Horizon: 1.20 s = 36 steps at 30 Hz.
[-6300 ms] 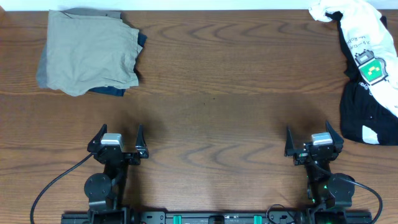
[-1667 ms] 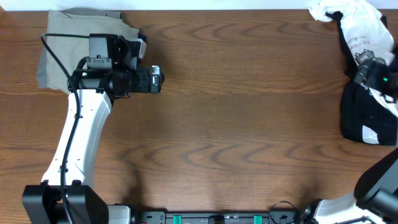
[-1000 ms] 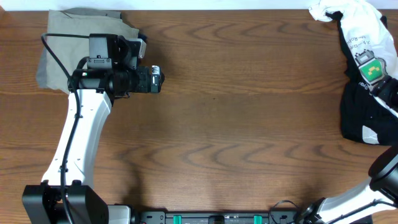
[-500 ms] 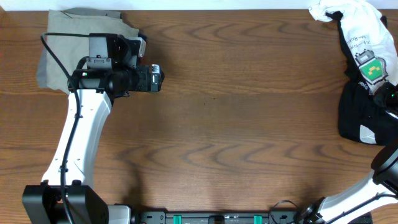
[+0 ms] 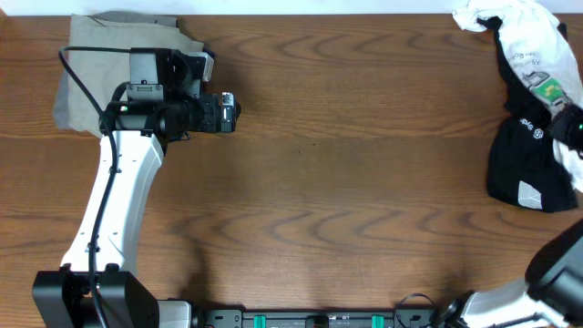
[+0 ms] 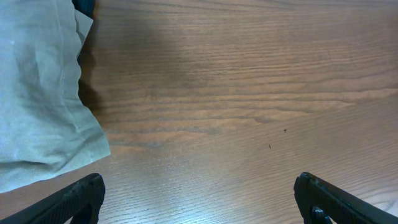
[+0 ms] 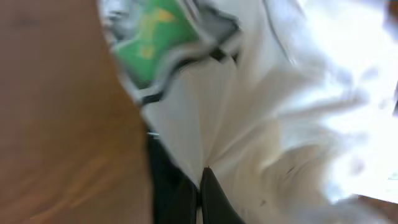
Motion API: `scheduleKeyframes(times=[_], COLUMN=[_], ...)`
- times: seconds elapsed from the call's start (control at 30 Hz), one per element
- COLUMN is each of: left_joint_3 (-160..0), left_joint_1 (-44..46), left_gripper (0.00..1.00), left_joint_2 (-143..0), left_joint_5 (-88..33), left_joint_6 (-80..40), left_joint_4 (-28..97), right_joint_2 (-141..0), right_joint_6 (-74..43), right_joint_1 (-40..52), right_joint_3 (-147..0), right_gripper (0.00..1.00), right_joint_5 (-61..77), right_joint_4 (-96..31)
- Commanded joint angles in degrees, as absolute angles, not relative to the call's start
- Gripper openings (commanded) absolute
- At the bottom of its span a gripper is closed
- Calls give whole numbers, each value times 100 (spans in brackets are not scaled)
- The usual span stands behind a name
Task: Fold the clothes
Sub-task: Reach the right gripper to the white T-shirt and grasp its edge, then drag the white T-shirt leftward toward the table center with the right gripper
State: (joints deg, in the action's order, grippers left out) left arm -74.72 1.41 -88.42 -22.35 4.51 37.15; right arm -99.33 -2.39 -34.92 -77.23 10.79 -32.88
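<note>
The right gripper (image 7: 200, 186) is pinching a fold of the white T-shirt (image 7: 298, 124). Its two dark fingers are pressing together, and creases of cloth are fanning out from the nip. The left gripper (image 6: 199, 202) is hanging over the bare wood of the table (image 5: 364, 182) with its fingers spread wide, holding and touching nothing. It is sitting just beside the edge of a folded khaki garment (image 6: 31, 93) at the table's far left corner.

The T-shirt is lying crumpled at the far right corner of the table, well apart from the khaki pile. Its green-and-white graphic (image 5: 549, 89) is tilting and partly wrinkling, with black lettering beside it. A mass of black fabric (image 5: 524, 159) carrying small white marks is bunching just below the white cloth, and it is a separate garment.

The right wrist view is heavily blurred, so only the graphic, the white folds and the fingertips are reading clearly. In the overhead view the right gripper and part of the shirt are running off the frame's right edge.
</note>
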Motion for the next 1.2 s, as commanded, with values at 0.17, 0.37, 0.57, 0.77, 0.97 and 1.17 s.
scheduleKeyframes(times=[0.17, 0.37, 0.57, 0.77, 0.97, 1.17], left_joint_3=[-7583, -7583, -7583, -7583, -7583, -7583], left_joint_1=[148, 148, 141, 47, -207, -255], left_gripper=[98, 98, 98, 98, 98, 98], left_joint_2=[-8875, -8875, -8873, -8873, -8873, -8873], left_joint_5=[-2294, -2294, -2294, -2294, -2294, -2296], left_joint_6=[489, 489, 486, 486, 484, 489], left_joint_4=[3706, 3701, 3710, 3769, 3979, 4115], right_joint_2=[-8455, -8068, -8602, -9721, -10584, -10842], right_joint_6=[-19, 30, -89, -333, -469, -637], right_joint_1=[-2727, -1175, 600, 1796, 2519, 2764], right_joint_3=[-7854, -7854, -7854, -7854, -7854, -7854], right_gripper=[1, 1, 1, 1, 1, 1], right_joint_5=[1328, 1347, 972, 913, 921, 880], right_joint_4=[-3542, -3500, -3063, -2495, -1798, -790])
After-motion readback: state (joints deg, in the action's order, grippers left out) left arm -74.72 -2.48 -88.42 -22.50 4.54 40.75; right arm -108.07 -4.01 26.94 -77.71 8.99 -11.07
